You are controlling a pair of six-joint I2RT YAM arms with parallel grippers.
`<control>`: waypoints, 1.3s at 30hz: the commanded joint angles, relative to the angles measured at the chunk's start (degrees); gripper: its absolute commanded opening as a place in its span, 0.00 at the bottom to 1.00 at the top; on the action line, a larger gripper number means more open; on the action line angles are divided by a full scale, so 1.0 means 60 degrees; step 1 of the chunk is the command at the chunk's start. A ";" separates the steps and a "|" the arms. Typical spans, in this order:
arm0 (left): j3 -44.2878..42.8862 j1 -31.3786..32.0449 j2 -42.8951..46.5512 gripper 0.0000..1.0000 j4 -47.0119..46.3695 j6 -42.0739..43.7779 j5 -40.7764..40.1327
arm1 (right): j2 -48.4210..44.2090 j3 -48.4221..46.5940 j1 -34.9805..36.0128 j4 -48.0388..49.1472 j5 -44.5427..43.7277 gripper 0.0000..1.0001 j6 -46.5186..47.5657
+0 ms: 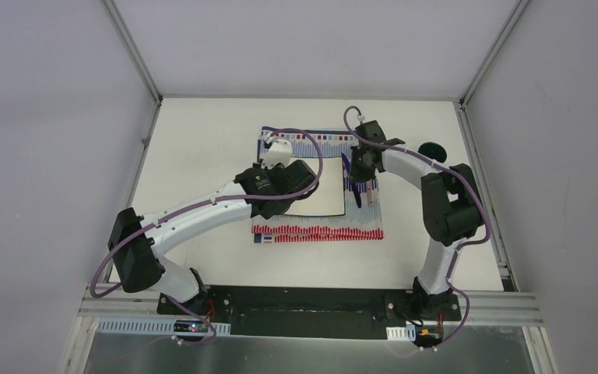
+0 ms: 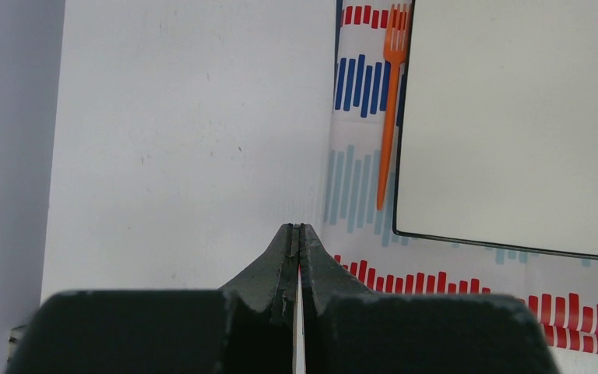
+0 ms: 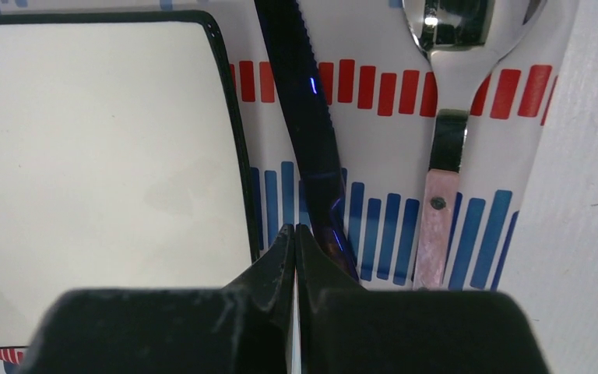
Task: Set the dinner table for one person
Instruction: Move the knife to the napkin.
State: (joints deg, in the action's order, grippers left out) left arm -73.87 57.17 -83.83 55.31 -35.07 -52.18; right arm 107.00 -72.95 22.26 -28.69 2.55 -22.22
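Note:
The white dinner table (image 1: 195,140) carries a striped red-blue-white placemat (image 1: 319,228) with a white square black-rimmed plate (image 1: 325,195) on it. An orange fork (image 2: 389,117) lies on the placemat along the plate's left edge (image 2: 514,117). A dark blue knife (image 3: 307,117) and a pink-handled spoon (image 3: 442,179) lie side by side right of the plate (image 3: 101,140). My left gripper (image 2: 297,227) is shut and empty over the placemat's left side. My right gripper (image 3: 294,228) is shut and empty between the plate's rim and the knife (image 1: 357,184).
A dark round object (image 1: 434,148) sits on the table behind the right arm, partly hidden. Grey rails (image 1: 142,148) edge the table, and grey walls stand on three sides. The left arm hides the fork in the top view.

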 commanded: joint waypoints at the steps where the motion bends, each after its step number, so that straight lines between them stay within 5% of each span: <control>1: 0.0192 -0.0178 0.0245 0.00 -0.0302 0.0176 0.0100 | 0.0136 -0.0529 0.0083 0.0417 0.0227 0.00 -0.0162; 39: 0.0779 -0.0440 0.0587 0.00 -0.0571 0.0278 0.0347 | 0.1836 -0.2124 -0.0009 -0.0184 -0.0868 0.00 0.0063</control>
State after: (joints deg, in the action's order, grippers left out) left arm -69.41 55.37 -81.93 53.28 -34.39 -50.41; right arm 116.84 -83.79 22.85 -31.20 0.91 -22.50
